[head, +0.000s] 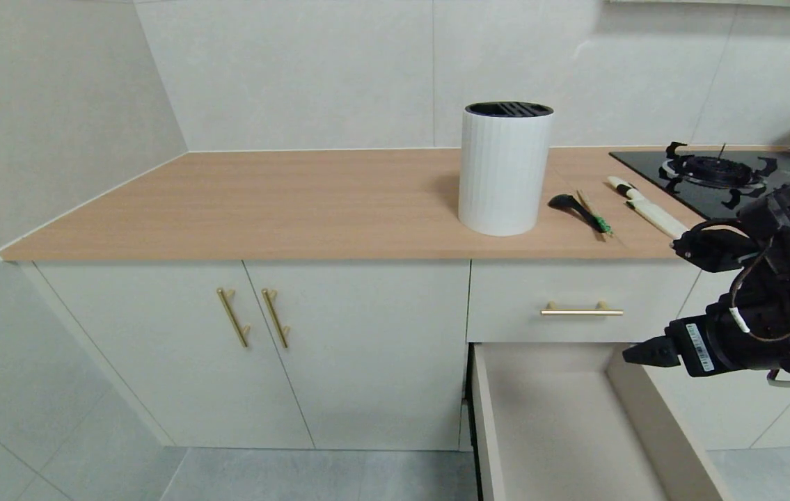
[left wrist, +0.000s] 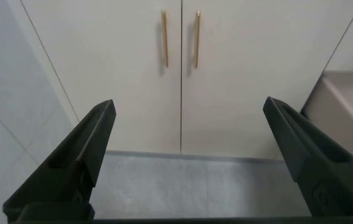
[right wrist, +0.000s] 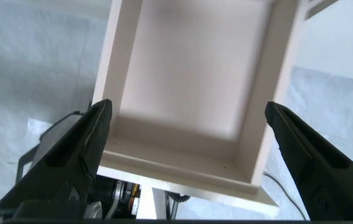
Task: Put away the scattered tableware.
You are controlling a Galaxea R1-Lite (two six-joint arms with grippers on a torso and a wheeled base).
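Head view is showing the scattered tableware lying on the wooden countertop (head: pixel 262 202), to the right of a white ribbed utensil holder (head: pixel 504 170) that is standing upright. A black spoon (head: pixel 571 206) is lying just beside the holder. Green-tipped chopsticks (head: pixel 594 216) are lying right against the spoon's handle. A cream-coloured knife (head: pixel 647 207) is lying a little further right, near the edge of the black gas hob (head: pixel 708 182). Under the counter, the upper drawer (head: pixel 581 299) with a gold handle is sitting closed, and the lower drawer (head: pixel 562 417) is standing pulled out. The right gripper (head: pixel 651 300) is hovering at the right edge of the view, in front of the counter edge and above the pulled-out drawer's right side. Its fingers are spreading wide apart, released, holding nothing. Right wrist view is looking down between those two fingers into the same drawer. Left wrist view is showing the left gripper (left wrist: pixel 188 102) with fingers likewise parted wide and nothing between them. It is facing the double cabinet doors (left wrist: pixel 182 74) with gold handles and the grey floor tiles (left wrist: pixel 182 180) below them.
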